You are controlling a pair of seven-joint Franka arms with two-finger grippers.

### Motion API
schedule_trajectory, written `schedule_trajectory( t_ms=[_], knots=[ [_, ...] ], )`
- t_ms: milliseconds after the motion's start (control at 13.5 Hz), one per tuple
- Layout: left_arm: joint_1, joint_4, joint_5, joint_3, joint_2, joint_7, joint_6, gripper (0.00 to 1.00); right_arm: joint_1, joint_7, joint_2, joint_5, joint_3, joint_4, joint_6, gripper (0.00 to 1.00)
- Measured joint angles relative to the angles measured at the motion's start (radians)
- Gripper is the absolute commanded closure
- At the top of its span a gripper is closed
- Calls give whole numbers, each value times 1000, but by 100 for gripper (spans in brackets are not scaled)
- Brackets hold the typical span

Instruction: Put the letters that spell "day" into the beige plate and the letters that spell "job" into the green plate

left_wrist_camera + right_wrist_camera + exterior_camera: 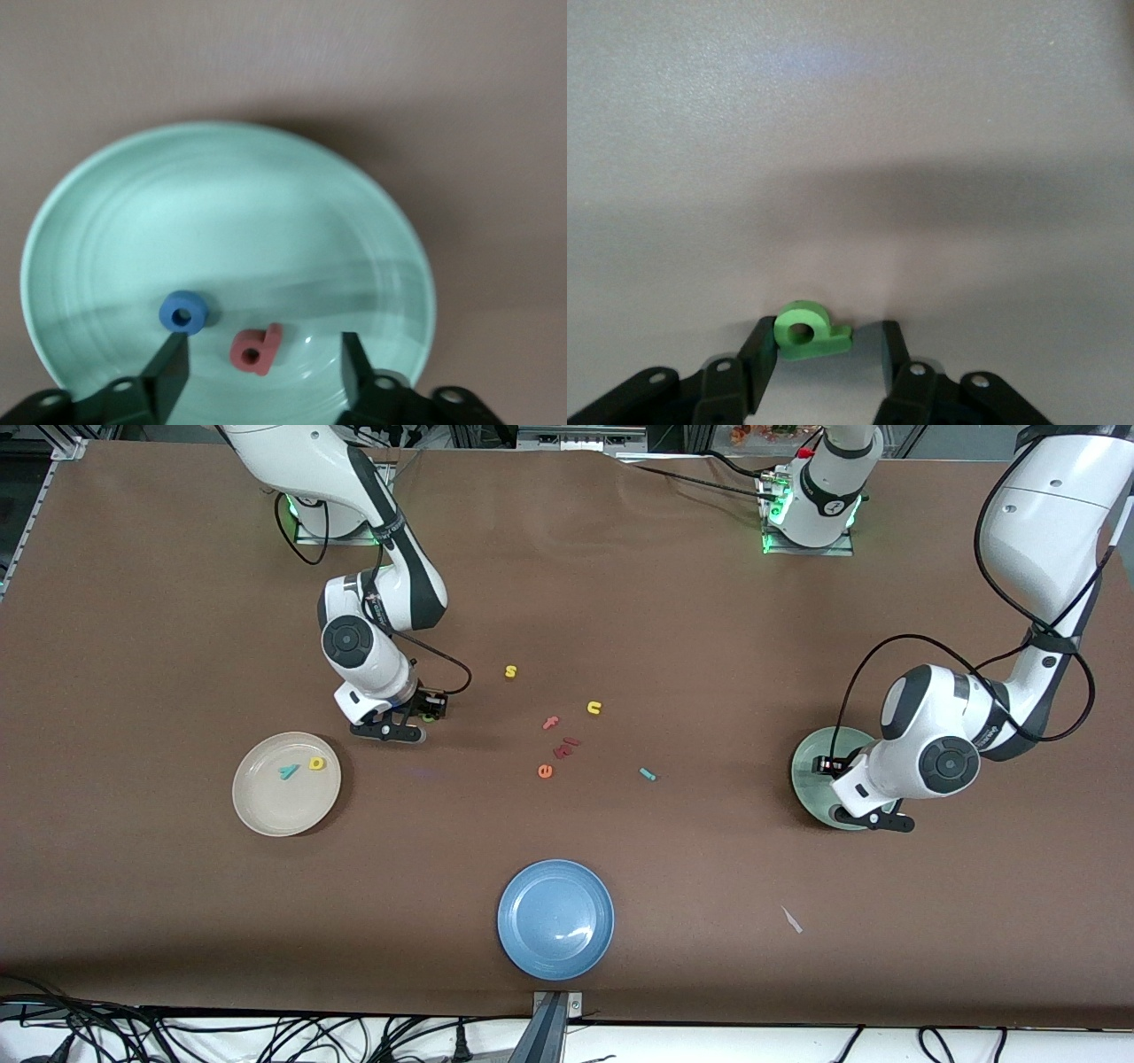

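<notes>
Both grippers hang low in the front view: the right gripper [423, 713] sits down at the table, toward the right arm's end, just above the beige plate [266, 810] in that view, with a speck of green showing between its fingers; the left gripper [831, 765] hovers over the green plate [811, 753], at the left arm's end; a teal y [288, 771] and a yellow rounded letter [316, 763] lie in the beige plate; loose on the brown table [620, 584] between the arms lie a yellow s [510, 671], a yellow u [594, 708], a pink f [551, 723], an orange e [545, 771] and a short teal j [648, 774]; a blue plate [555, 919] lies nearest the camera. Left wrist view: the left gripper [264, 367] stands with its fingers spread wide and holding nothing; a blue ring o [183, 312] and a pink-red d [256, 349] lie loose in the green plate [230, 204], the d between the fingertips and touched by neither. Right wrist view: the right gripper [828, 354] brackets the green d [808, 330] on the table; one finger [757, 354] touches the letter, the other stands just apart, so the jaws are not yet shut on it.
</notes>
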Motion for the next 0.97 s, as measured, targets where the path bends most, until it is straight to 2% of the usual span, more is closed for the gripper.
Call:
schedule_trajectory(
  t_ms=[223, 446, 594, 817, 966],
  knots=[
    [-3, 62, -54, -102, -8, -118, 0, 0, 0, 0, 0, 0, 0, 1, 0, 56],
    [-40, 83, -57, -196, -14, -297, 2, 0, 0, 0, 0, 0, -1, 3, 0, 61],
    [-130, 95, -57, -191, -12, -421, 20, 0, 0, 0, -1, 0, -1, 3, -1, 65],
    [-286, 114, -57, -111, 4, -621, 43, 0, 0, 0, -2, 0, -2, 4, -1, 70],
    [-348, 143, -57, -63, 36, -700, 48, 0, 0, 0, -1, 0, -2, 5, -1, 73]
  ],
)
